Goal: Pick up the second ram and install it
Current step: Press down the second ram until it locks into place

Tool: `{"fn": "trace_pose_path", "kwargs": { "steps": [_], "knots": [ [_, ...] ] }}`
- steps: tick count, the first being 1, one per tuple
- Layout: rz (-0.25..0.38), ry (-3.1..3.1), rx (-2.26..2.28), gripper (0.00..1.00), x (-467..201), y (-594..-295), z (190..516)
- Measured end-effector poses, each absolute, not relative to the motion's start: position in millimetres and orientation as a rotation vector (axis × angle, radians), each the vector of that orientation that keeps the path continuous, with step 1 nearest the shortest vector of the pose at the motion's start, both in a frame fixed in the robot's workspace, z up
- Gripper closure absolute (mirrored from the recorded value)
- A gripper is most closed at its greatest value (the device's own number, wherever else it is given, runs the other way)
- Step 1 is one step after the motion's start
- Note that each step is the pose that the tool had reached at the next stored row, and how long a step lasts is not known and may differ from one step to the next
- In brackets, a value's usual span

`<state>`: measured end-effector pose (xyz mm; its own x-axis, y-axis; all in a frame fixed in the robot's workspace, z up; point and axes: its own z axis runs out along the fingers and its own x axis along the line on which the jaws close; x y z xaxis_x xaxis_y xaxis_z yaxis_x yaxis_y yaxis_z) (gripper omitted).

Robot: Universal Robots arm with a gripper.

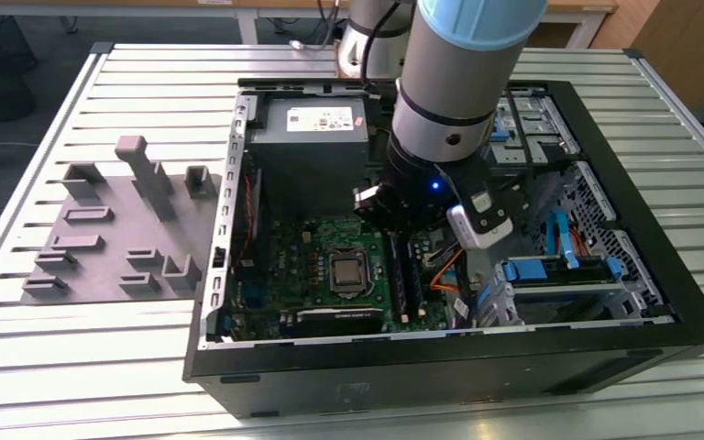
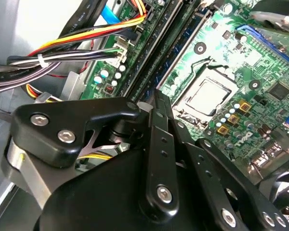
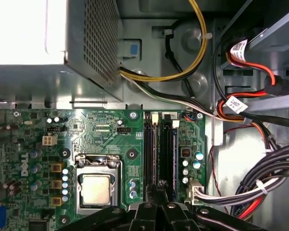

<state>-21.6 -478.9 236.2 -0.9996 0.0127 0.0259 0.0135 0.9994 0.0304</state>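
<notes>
- While the open computer case lies on the slatted table, the arm reaches down into it over the green motherboard; the gripper hangs just above the memory slots beside the processor socket
- Inside the case sit the grey power supply at the far end, the motherboard in the middle, and a bay with blue clips toward the exterior view's right
- Outside the case, toward the exterior view's left, stands the grey fixture with upright pegs
- The first wrist view adds the two dark slots side by side; the second ram, a dark strip with a bluish edge, stands seated in one of them, directly ahead of the gripper; yellow, red and black cables run past the slots
- The second wrist view shows the black fingers drawn close together with no stick between them; whether they touch the ram's top edge I cannot tell; the ram runs away from their tips alongside the socket
</notes>
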Motion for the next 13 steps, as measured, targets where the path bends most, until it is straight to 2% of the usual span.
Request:
{"fn": "trace_pose_path", "kwargs": {
  "steps": [13],
  "knots": [
    [-0.048,-3.115,-0.020,0.89,-21.5,-478.9,222.5]
  ]
}}
